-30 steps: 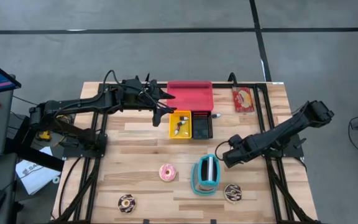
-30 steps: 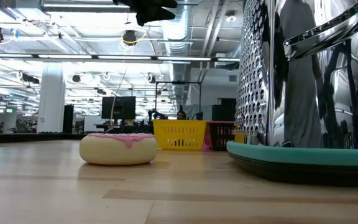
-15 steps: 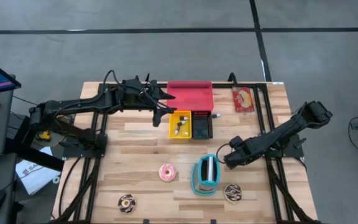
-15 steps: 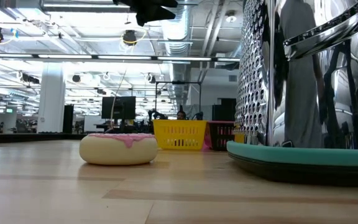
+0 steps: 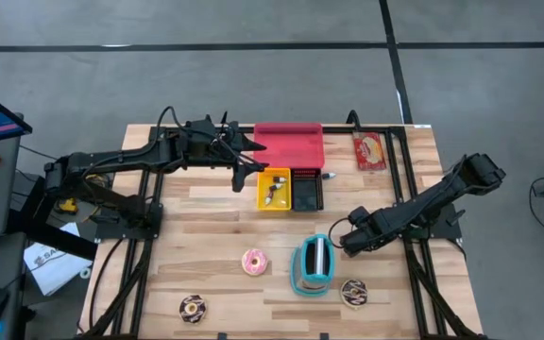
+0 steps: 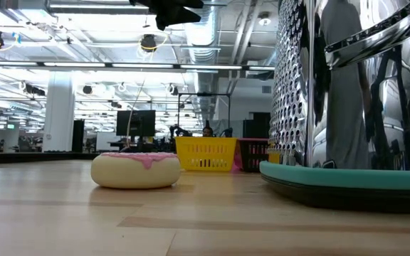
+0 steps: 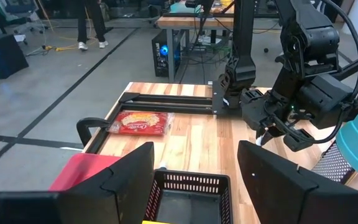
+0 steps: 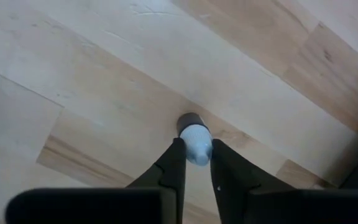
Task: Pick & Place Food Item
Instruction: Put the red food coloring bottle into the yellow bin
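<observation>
My right gripper [image 8: 195, 146] points down at the table just right of the teal-based metal box grater and is shut on a small pale blue rounded thing [image 8: 196, 142] with a dark patch at its far end. The high view shows only this gripper's wrist [image 5: 351, 236]. My left gripper [image 7: 194, 168] hangs open above the far middle of the table [image 5: 256, 157], by the yellow basket [image 5: 274, 189] and the black basket [image 7: 188, 193]. A pink-iced donut [image 5: 254, 262] lies flat on the table left of the box grater. My right gripper pinches the small pale blue thing between its two fingertips [image 8: 174, 155], holding its rounded sides [image 8: 197, 149]. The fingers come from above, pointing down. Whether the thing's dark end [image 8: 190, 120] touches the wood, I cannot tell.
Two chocolate donuts lie near the front edge, one at the left [image 5: 192, 306] and one beside the box grater. A red tray [image 5: 289, 142] and a snack packet [image 5: 370, 151] sit at the far edge. Bare wood lies at the table's left.
</observation>
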You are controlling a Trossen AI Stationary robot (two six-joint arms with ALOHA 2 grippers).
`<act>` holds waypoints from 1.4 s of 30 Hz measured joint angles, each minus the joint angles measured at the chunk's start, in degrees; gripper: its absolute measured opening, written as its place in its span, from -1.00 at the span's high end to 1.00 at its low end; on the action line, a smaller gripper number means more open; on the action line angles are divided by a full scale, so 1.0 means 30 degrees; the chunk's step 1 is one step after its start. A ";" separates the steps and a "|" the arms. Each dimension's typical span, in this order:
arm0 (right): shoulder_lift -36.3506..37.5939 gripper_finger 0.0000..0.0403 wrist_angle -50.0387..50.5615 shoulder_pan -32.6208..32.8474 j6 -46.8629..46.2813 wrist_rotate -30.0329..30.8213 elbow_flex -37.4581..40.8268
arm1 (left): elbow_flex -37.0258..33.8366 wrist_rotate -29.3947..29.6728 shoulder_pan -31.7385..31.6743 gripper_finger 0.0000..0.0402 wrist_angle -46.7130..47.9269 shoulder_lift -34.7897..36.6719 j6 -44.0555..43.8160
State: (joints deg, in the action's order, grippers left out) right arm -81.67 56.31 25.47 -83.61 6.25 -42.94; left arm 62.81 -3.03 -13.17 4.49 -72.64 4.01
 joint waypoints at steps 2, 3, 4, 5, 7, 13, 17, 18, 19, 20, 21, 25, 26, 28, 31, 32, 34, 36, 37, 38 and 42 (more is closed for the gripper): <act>0.0007 0.80 -0.0013 0.0000 0.0000 -0.0008 -0.0007 | 0.0000 0.0000 0.0000 -0.13 0.0000 0.0000 0.0000; 0.0007 0.81 -0.0017 0.0000 -0.0003 -0.0012 -0.0007 | 0.0000 0.0000 0.0000 -0.13 0.0001 0.0000 0.0000; 0.0007 0.82 -0.0022 0.0000 -0.0007 -0.0030 -0.0007 | 0.0000 0.0000 0.0000 -0.13 0.0008 0.0000 0.0000; 0.0007 0.82 -0.0023 -0.0001 -0.0007 -0.0063 -0.0007 | 0.0000 0.0000 0.0000 -0.13 0.0022 0.0000 0.0000; 0.0007 0.81 -0.0029 -0.0072 -0.0007 -0.0162 -0.0007 | 0.0000 0.0000 0.0000 -0.13 0.0077 0.0000 0.0000; 0.0678 0.81 0.0146 -0.0770 0.0451 -0.0628 -0.0642 | 0.0000 0.0004 0.0007 -0.13 0.0878 0.0165 0.0000; 0.1678 0.82 0.0548 -0.1549 0.0828 -0.0075 -0.1118 | 0.0002 0.0007 0.0007 -0.13 0.1909 0.0488 0.0000; 0.1976 0.82 0.0590 -0.1745 0.0870 0.0002 -0.1217 | 0.0029 0.0007 0.0007 -0.13 0.2027 0.0528 0.0000; 0.2281 0.82 0.0590 -0.1947 0.0960 0.0033 -0.1281 | 0.0023 0.0007 0.0007 -0.13 0.2536 0.0654 0.0000; 0.2570 0.82 0.0589 -0.2176 0.1018 0.0034 -0.1348 | -0.0003 0.0007 0.0007 -0.13 0.3000 0.0743 0.0020; 0.2869 0.82 0.0581 -0.2398 0.1083 0.0092 -0.1428 | 0.0003 0.0007 0.0007 -0.13 0.3170 0.0758 0.0075; 0.4269 0.82 -0.0376 -0.3340 0.1629 0.1255 -0.2051 | -0.0007 0.0007 0.0007 -0.13 0.5152 0.0858 0.0208; 0.4593 0.82 -0.0718 -0.3630 0.1898 0.1644 -0.2196 | -0.0001 0.0009 0.0007 -0.13 0.5404 0.0874 0.0333; 0.5208 0.82 -0.1854 -0.4383 0.2591 0.2196 -0.2488 | 0.0015 0.0067 0.0007 -0.13 0.6127 0.0874 0.0323; 0.5847 0.82 -0.3985 -0.5764 0.3800 0.2341 -0.2637 | -0.0007 0.0172 -0.0220 -0.13 0.6702 0.0879 -0.0024; 0.5944 0.82 -0.4813 -0.6258 0.4201 0.2158 -0.2637 | -0.0022 0.0390 -0.0319 -0.13 0.6832 0.0902 -0.0123; 0.5990 0.82 -0.6630 -0.7301 0.5130 0.1455 -0.2650 | -0.0541 0.0748 -0.0483 -0.13 0.6745 0.1119 -0.0469; 0.5822 0.82 -0.8519 -0.8337 0.6089 0.0549 -0.2663 | -0.1353 0.1046 -0.0688 -0.13 0.6703 0.1426 -0.0825; 0.5611 0.82 -0.9525 -0.8855 0.6558 0.0047 -0.2667 | -0.1883 0.1062 -0.0764 -0.13 0.6515 0.1613 -0.1084; 0.5357 0.82 -1.0482 -0.9328 0.6963 -0.0438 -0.2667 | -0.2471 0.1070 -0.0855 -0.13 0.6285 0.1821 -0.1484; 0.3914 0.82 -1.3488 -1.1100 0.8193 -0.2766 -0.2672 | -0.4983 0.1064 -0.0998 -0.13 0.3577 0.2820 -0.3337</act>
State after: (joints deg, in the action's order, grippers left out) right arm -69.93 15.85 -7.83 -59.03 -2.05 -50.96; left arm 47.86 0.16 -16.16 15.22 -64.18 -6.00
